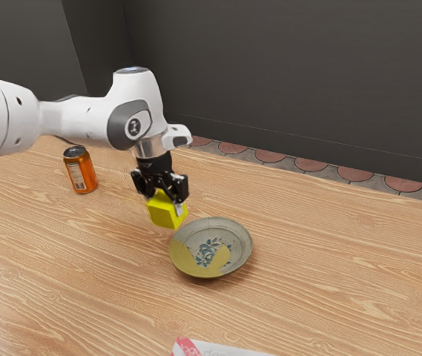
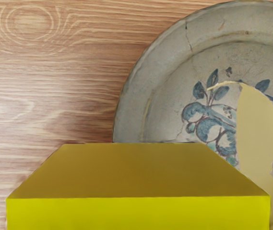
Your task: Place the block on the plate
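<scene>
In the exterior view my gripper [image 1: 163,194] is shut on the yellow block [image 1: 167,211], one finger on either side of it. The block hangs above the table, just off the plate's rim on the exterior view's left. The round grey plate [image 1: 234,261], with a blue floral pattern and a tan patch, lies flat on the table. In the wrist view the yellow block [image 2: 136,175] looms large under my hand and overlaps part of the plate [image 2: 162,72] from this angle.
An orange can [image 1: 81,172] stands upright on the wooden table [image 1: 329,259], toward the exterior view's left. A red and white item [image 1: 214,348] is partly visible at the exterior view's lower edge. A dark wall rises behind the table.
</scene>
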You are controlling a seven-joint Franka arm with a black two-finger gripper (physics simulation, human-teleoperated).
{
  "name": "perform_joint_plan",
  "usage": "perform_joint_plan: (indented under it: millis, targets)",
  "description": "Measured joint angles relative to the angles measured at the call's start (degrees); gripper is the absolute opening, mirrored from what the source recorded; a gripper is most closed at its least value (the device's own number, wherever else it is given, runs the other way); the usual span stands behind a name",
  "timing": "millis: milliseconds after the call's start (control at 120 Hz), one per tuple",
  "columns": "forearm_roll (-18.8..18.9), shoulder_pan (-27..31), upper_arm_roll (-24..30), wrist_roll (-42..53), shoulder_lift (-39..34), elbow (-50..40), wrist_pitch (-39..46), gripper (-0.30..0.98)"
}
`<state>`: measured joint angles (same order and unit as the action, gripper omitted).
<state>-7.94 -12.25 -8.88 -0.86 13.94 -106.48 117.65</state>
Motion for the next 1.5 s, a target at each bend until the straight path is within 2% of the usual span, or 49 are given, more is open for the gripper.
perform_joint_plan:
  millis: [450, 633, 850, 983, 1258, 1500]
  targets:
    - [-0.5, -4.3, 2.7, 0.1, 11.1, 7.0, 0.0, 0.42]
    - [-0.8, -4.4, 3.1, 0.2, 11.3, 7.3, 0.2, 0.56]
    - [-0.4, -4.0, 2.8, 0.6, 6.6, 6.9, -0.7, 0.64]
    - [-0.2, -2.4, 0.1, 1.6, 2.8, 7.4, -4.0, 0.66]
    - [4.1, 0.4, -1.0, 4.9, -5.5, 12.4, -13.4, 0.68]
    - [5.2, 0.5, -0.6, 7.3, -10.7, 13.5, -18.3, 0.68]
